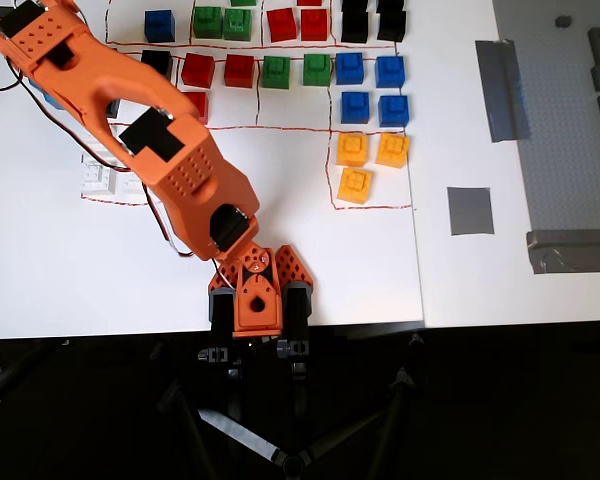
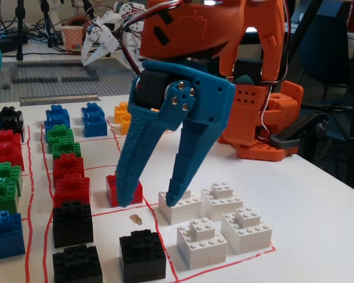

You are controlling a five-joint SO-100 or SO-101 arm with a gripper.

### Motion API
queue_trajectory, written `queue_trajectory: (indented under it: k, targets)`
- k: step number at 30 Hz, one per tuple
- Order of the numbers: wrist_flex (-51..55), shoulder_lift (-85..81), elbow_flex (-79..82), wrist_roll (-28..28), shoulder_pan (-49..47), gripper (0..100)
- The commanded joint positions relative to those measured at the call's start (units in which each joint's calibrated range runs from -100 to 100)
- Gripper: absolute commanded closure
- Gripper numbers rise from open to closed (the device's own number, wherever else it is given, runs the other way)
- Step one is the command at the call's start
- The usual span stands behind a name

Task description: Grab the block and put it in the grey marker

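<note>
Several black studded blocks stand among the coloured cubes. In the fixed view the closest one point(image 2: 143, 254) sits just in front of my blue gripper point(image 2: 150, 199); two more point(image 2: 72, 223) point(image 2: 76, 265) stand to its left. The gripper is open and empty, fingertips above the table. One fingertip point(image 2: 125, 197) is in front of a red cube point(image 2: 113, 187), the other point(image 2: 174, 197) in front of a white cube point(image 2: 186, 206). In the overhead view the arm point(image 1: 170, 150) hides the gripper. The grey marker point(image 1: 470, 210) lies far right on the table and is out of the fixed view.
Rows of red, green, blue and yellow cubes point(image 1: 352, 150) fill red-lined squares. Several white cubes point(image 2: 202, 242) sit right of the gripper. Long grey tape strips point(image 1: 500, 90) and a grey baseplate point(image 1: 570, 120) lie at the overhead view's right. The arm's base point(image 1: 255, 300) is at the front edge.
</note>
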Motion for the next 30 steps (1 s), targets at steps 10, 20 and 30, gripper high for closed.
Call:
queue_trajectory:
  k: [10,20,30]
  targets:
    - [-1.3,0.61,-3.83,-1.12,2.08,77]
    - [-1.62,4.41,-4.29,-1.51,2.24,76]
    - [-2.85,6.4,-4.38,-1.32,3.08,75]
